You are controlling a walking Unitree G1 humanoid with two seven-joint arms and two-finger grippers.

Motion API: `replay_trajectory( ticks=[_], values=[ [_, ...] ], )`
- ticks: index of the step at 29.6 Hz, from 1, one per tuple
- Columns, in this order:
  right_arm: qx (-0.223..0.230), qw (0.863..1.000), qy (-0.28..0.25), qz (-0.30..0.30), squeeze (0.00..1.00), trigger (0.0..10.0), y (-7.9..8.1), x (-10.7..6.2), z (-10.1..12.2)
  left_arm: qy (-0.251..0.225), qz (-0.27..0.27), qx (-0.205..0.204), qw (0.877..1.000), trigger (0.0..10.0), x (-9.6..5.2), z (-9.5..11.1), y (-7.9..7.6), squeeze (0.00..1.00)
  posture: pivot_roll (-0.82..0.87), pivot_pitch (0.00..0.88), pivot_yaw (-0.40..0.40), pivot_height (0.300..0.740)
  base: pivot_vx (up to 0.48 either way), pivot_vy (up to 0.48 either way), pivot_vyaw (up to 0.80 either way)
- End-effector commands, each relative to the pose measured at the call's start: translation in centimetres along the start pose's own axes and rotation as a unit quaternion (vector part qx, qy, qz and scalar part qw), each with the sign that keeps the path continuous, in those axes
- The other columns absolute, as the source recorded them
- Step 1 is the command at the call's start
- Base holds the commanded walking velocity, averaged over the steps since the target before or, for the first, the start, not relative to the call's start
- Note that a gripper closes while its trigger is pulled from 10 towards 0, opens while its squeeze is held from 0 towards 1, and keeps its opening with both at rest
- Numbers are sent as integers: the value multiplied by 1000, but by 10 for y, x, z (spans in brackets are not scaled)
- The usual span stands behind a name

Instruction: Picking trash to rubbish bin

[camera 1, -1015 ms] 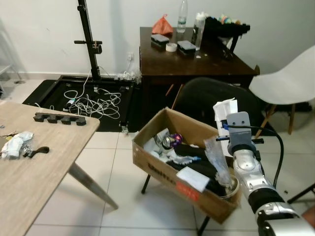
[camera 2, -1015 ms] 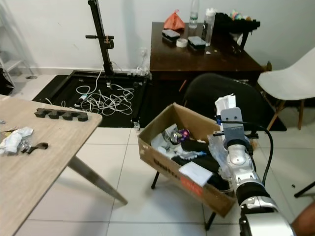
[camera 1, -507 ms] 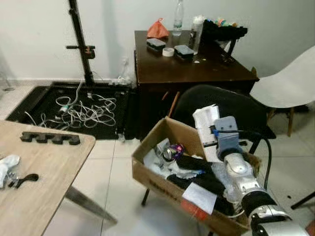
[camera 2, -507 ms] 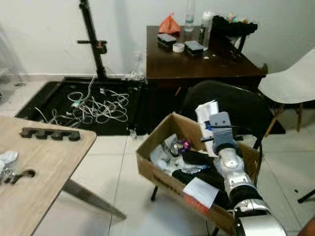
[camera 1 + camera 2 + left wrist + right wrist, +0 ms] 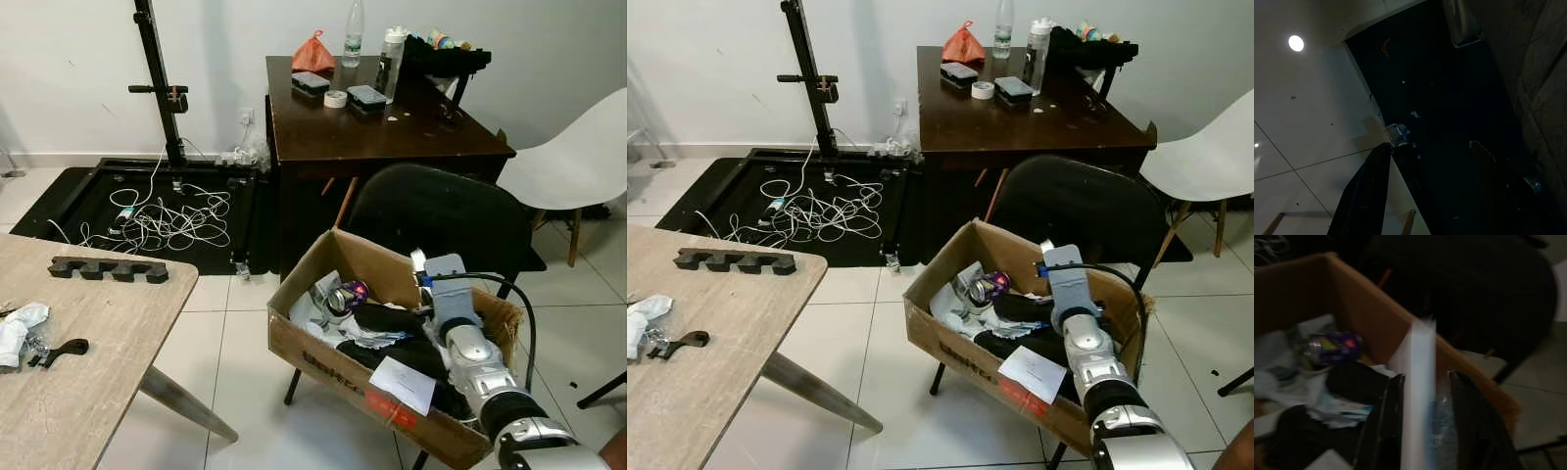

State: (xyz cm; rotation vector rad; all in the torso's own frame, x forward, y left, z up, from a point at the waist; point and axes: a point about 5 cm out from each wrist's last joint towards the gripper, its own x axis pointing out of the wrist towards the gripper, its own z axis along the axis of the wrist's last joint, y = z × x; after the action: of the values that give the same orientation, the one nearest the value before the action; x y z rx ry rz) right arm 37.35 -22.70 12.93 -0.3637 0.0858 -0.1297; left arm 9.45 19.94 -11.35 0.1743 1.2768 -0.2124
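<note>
Lowered since a second ago, the right gripper now sits inside the cardboard box, its fingers clenched on a white folded paper standing edge-up between them. Red lettering on the box front is too small to read. A purple can lies at the gripper's ten o'clock. The left gripper hangs idle, fingers spread.

1. Brown corrugated cardboard box: matt, rough-edged.
2. Shiny purple metal can inside the box: glossy.
3. Dark wooden desk behind the box: polished, reflective.
4. Pale wood-grain table left of the box: matt.
5. White floor tiles: smooth, slightly glossy.
</note>
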Motion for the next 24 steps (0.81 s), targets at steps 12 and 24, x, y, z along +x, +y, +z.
replay_trajectory(
  ticks=[12, 24],
  values=[
    [107, 976, -151, 114, 0, 10000, 32, -2, 52, -18, 3, -5, 1000, 10000, 0, 6, 1, 0, -58, 166, 30, 740, 0, 0, 0],
    [93, 900, -171, 389, 0, 10000, 112, -35, 58, -23, 9, -16, 1000, 10000, 0, 7, 1, 0, -55, 161, 23, 740, 0, 0, 0]
  ],
)
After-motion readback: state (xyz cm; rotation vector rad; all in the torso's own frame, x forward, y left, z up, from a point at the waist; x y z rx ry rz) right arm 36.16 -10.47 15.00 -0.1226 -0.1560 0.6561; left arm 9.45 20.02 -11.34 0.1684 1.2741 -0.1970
